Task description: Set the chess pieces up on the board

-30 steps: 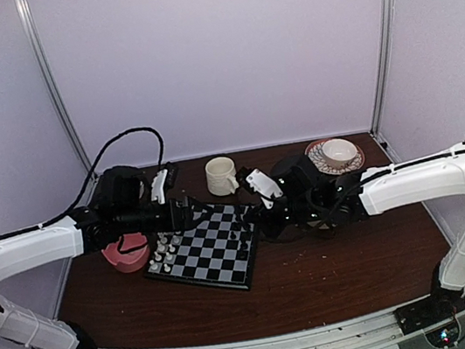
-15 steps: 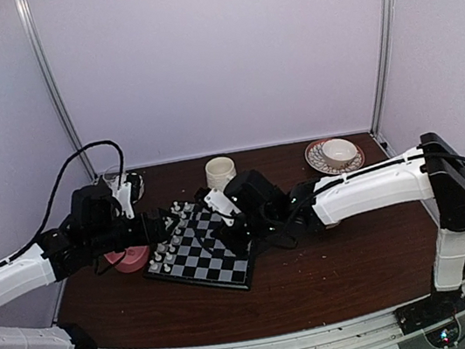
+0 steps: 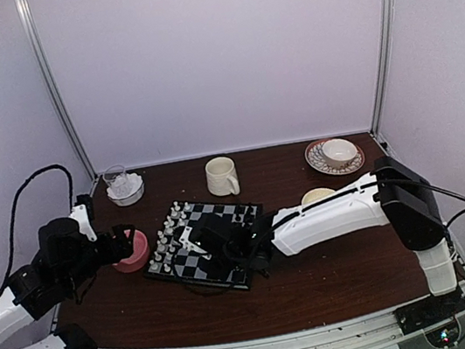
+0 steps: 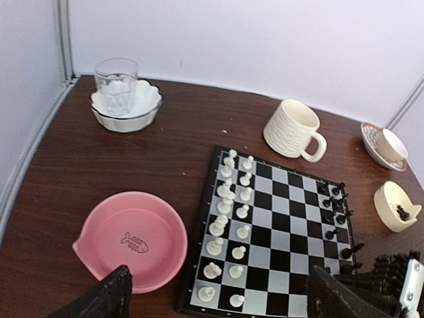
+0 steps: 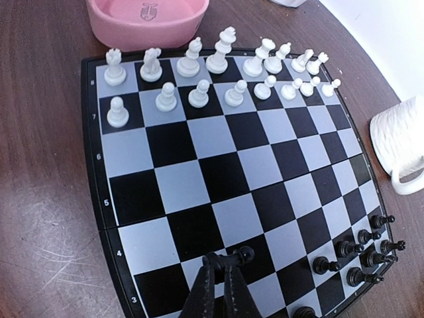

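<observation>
Well, the board (image 5: 199, 165) sits at the middle of the bench (image 4: 59, 172), white pieces (image 5: 199, 73) ranked in two rows, black pieces (image 5: 361, 255) only partly placed. Your right end effector (image 5: 222, 268) pinches a black pawn (image 5: 244, 253) low over the board; it likely needs carrying to black's pawn row. Your left end effector (image 4: 217, 275) hangs spread beside the pink dish (image 4: 129, 238). Whether the pawn touches the board is unclear.

Dark brown wood-grain tabletop (image 5: 40, 212), faintly scratched; black-and-grey checked board (image 5: 199, 179), smooth with a dull sheen; pink fish-marked dish (image 4: 106, 232), glossy; clear glass tumbler (image 4: 116, 79); cream ribbed mug (image 4: 290, 129), matt.
</observation>
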